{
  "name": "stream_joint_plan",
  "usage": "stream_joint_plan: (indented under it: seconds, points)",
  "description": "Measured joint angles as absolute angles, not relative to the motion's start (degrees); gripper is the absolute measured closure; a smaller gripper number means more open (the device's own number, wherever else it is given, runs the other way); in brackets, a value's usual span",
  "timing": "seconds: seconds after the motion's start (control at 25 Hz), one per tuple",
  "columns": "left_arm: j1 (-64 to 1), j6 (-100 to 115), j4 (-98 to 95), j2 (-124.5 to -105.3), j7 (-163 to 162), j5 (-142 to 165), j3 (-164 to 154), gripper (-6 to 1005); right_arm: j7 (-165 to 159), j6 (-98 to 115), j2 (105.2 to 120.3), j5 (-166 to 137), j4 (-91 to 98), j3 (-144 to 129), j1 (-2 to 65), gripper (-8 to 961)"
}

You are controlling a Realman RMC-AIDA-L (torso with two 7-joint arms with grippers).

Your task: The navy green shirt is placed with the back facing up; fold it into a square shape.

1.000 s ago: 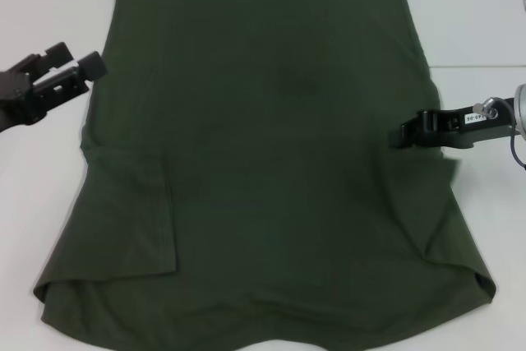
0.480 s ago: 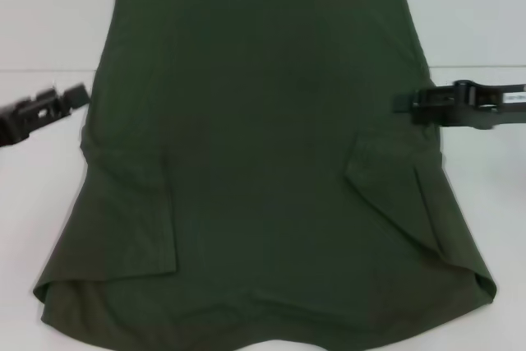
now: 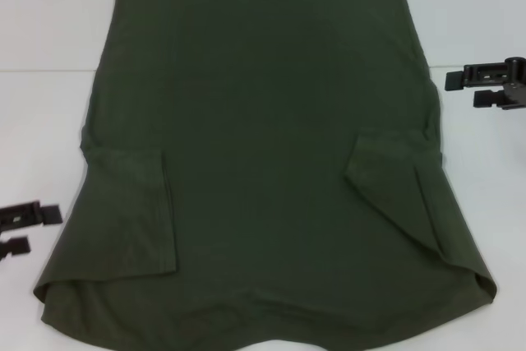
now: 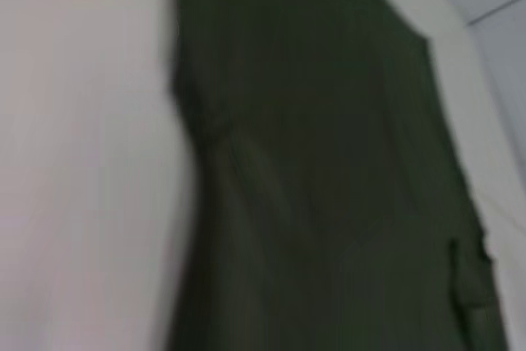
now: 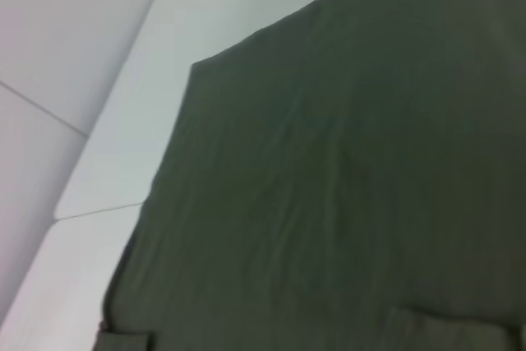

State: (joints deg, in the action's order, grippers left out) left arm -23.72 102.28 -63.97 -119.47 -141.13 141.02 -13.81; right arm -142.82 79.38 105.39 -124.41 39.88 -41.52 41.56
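Note:
The navy green shirt (image 3: 263, 145) lies flat on the white table (image 3: 41, 137), hem at the far side. No lettering shows. Its left sleeve (image 3: 131, 211) and right sleeve (image 3: 394, 187) are folded inward onto the body. My left gripper (image 3: 41, 229) is open and empty, off the shirt near its near left edge. My right gripper (image 3: 462, 90) is open and empty, just off the shirt's right edge. The shirt also fills the left wrist view (image 4: 329, 187) and the right wrist view (image 5: 353, 187).
Bare white table lies on both sides of the shirt. A seam (image 3: 41, 70) crosses the table at the far left and far right. The table's far edge and a pale wall (image 5: 57, 55) show in the right wrist view.
My right gripper let the right sleeve down folded onto the shirt and drew back to the right. My left gripper moved from the shirt's far left edge down towards the near left.

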Motion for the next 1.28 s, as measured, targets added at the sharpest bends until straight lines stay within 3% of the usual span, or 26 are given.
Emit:
stream_joint_plan:
  seconds: [1.28]
  points:
    - [-22.88, 96.96, -56.08, -120.16, -142.99, 148.43, -13.94, 50, -142.24, 77.51, 105.84, -126.53, 40.26, -41.5, 41.57, 101]
